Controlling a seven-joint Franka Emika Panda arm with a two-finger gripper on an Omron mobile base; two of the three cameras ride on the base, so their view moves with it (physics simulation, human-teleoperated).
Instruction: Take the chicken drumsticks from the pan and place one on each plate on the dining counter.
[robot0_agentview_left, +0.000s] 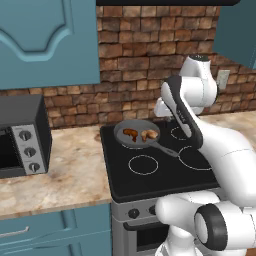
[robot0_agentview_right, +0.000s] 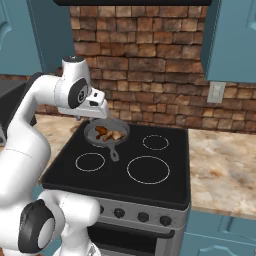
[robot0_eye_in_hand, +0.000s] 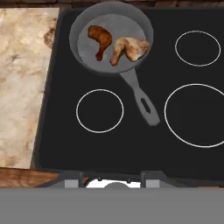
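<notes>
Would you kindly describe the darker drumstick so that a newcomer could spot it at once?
Look at the black stove top with its white burner rings, then at the grey pan on the back left burner. Two drumsticks lie side by side in it; the darker drumstick is the reddish-brown one, farther from the handle than the paler drumstick.

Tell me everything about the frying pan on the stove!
The pan is round, shallow and dark grey, like metal. It sits flat on the black stove top, at a back burner near the beige counter. Its long straight handle has a slot near the end and points out between two white burner rings. Inside lie two chicken drumsticks, side by side: a darker reddish one and a paler golden one. Nothing else touches the pan.
</notes>
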